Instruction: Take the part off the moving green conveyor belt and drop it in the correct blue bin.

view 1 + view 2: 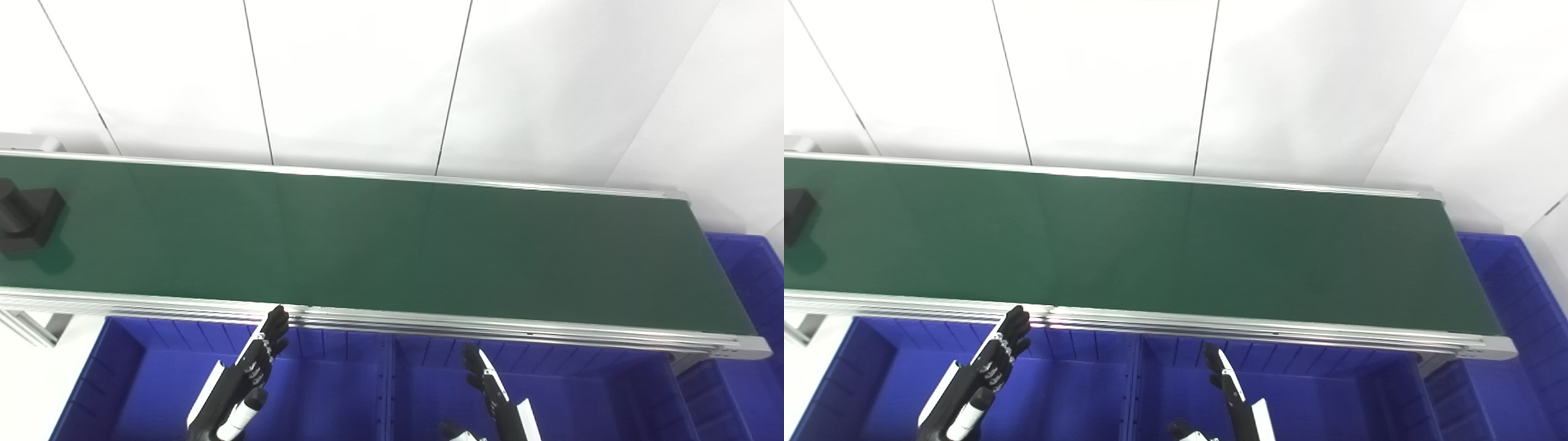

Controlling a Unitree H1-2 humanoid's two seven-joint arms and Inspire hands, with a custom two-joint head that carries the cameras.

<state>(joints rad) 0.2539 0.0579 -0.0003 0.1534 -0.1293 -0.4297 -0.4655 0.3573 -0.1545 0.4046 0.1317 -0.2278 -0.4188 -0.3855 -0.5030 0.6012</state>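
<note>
Below the belt's near edge, left hand (254,361) and right hand (487,383) hover released, fingers extended over blue bins (331,392). Far left of them, the black part (24,220) rides the otherwise bare green conveyor belt (392,245).

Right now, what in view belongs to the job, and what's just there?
Job:
- black part, far left on the belt
- blue bins below: left, middle, right
- left hand and right hand, both open over the bins

Just there:
- white wall
- frame leg
</note>
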